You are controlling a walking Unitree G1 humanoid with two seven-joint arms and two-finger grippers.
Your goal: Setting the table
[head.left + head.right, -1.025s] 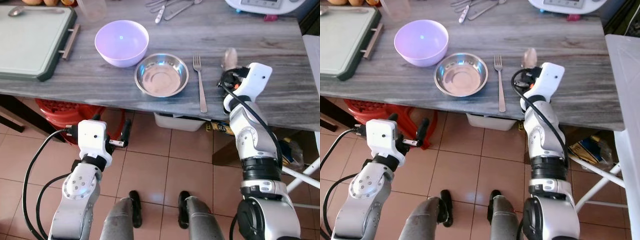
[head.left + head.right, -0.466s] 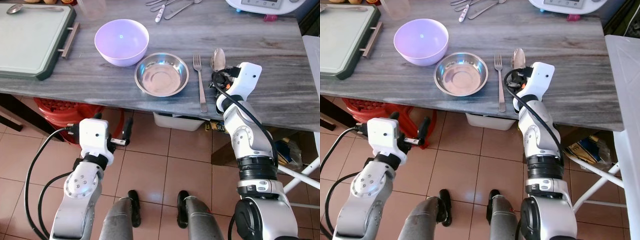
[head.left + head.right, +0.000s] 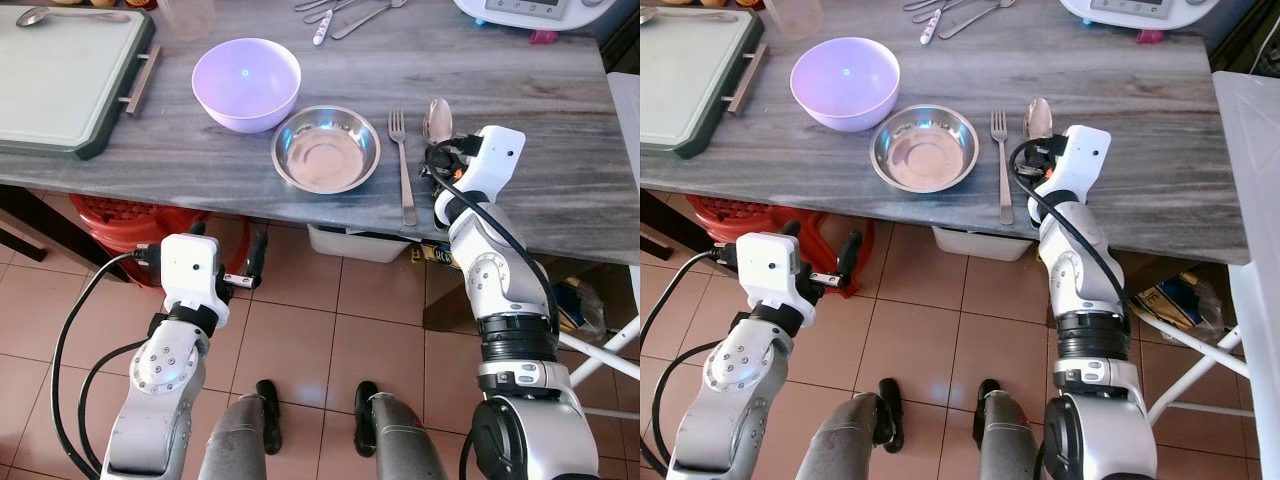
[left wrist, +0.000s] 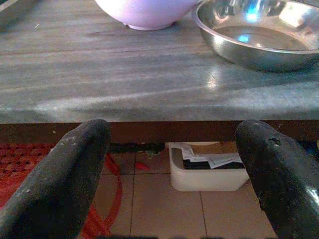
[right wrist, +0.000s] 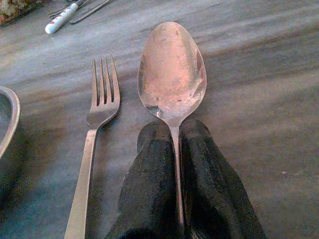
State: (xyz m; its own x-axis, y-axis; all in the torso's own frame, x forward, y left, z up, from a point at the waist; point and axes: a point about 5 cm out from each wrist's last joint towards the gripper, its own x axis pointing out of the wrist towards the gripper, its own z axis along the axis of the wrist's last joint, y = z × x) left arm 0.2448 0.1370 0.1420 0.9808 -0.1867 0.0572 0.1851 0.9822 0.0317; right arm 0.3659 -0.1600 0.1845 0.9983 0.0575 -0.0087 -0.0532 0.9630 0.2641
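— Spoon, where is it?
— The shiny metal spoon (image 5: 172,79) lies low on the grey wooden table (image 3: 560,180), right of centre, just beside the long metal fork (image 3: 401,165). The right gripper (image 5: 175,149) pinches its thin handle tight.
— Any room?
— Bare wood to the right. The round steel bowl (image 3: 325,149) sits near the front edge.
— Other arm?
— The left gripper (image 4: 174,159) hangs wide open just off the table's front edge, over brown tiles.
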